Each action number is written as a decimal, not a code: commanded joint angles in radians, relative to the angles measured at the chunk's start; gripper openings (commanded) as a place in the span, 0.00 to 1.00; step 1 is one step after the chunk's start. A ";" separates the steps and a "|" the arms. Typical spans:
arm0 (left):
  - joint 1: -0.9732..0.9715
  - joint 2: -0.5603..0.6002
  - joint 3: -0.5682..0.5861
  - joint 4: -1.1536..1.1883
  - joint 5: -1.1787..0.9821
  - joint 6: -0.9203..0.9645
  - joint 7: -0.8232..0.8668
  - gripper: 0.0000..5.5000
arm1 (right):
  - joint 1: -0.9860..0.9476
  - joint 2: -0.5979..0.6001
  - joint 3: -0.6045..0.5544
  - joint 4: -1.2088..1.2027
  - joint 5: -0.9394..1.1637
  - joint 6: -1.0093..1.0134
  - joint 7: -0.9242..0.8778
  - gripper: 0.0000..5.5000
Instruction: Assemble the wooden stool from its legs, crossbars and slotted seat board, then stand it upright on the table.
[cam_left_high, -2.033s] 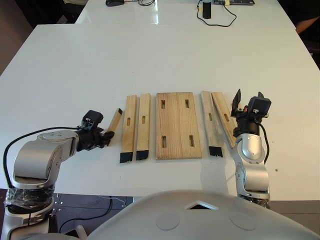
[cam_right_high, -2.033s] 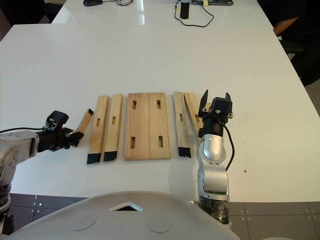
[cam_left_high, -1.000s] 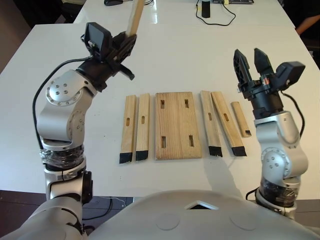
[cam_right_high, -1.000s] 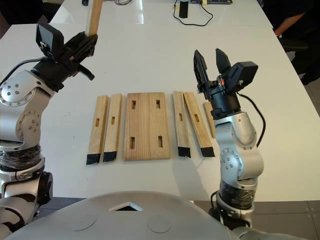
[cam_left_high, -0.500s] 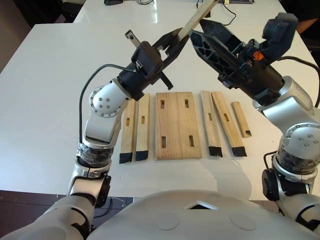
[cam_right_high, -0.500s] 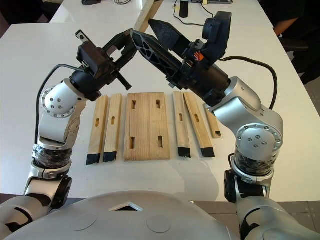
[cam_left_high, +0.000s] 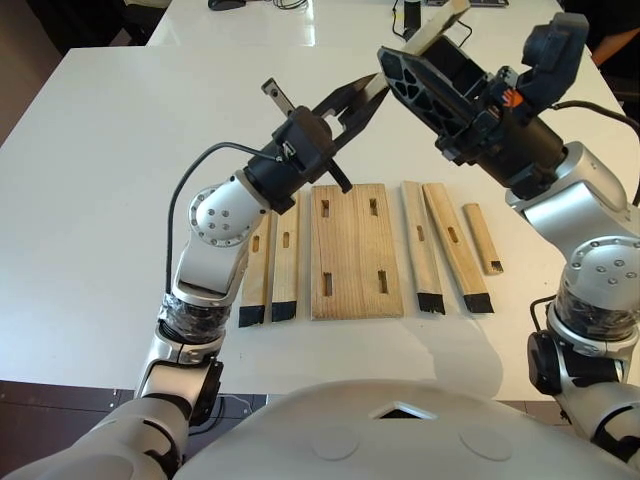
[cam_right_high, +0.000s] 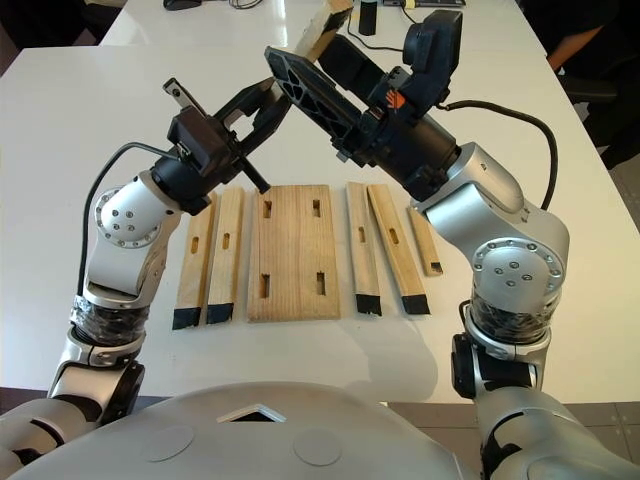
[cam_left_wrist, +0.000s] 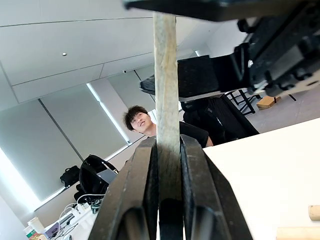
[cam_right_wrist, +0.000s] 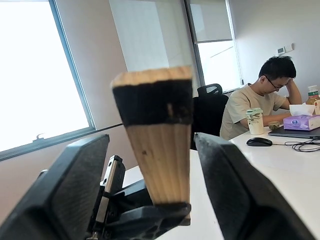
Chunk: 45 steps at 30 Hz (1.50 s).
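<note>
Crossbar (cam_left_wrist: 166, 90) is pinched at its lower end by the left end effector (cam_left_high: 365, 90), high over the desk (cam_left_high: 120, 150); its long axis rises toward the right end effector (cam_right_wrist: 152, 145), whose fingers are spread either side of its upper end.

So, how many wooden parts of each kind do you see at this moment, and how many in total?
Legs: 4
Crossbars: 2 (one lying flat, one held up in the left gripper)
Slotted seat board: 1
Total: 7 wooden parts
</note>
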 joint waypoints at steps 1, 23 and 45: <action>0.009 0.001 -0.010 -0.003 0.018 -0.010 0.001 0.08 | -0.017 -0.010 0.008 0.003 -0.021 0.004 -0.002 0.52; 0.002 0.004 0.002 0.050 0.074 -0.017 0.014 0.13 | 0.041 -0.166 0.080 -0.008 -0.259 -0.003 0.211 0.24; 0.101 0.054 0.061 0.126 0.188 0.009 0.101 0.34 | 0.375 -0.470 -0.215 0.262 -0.635 -0.233 0.515 0.24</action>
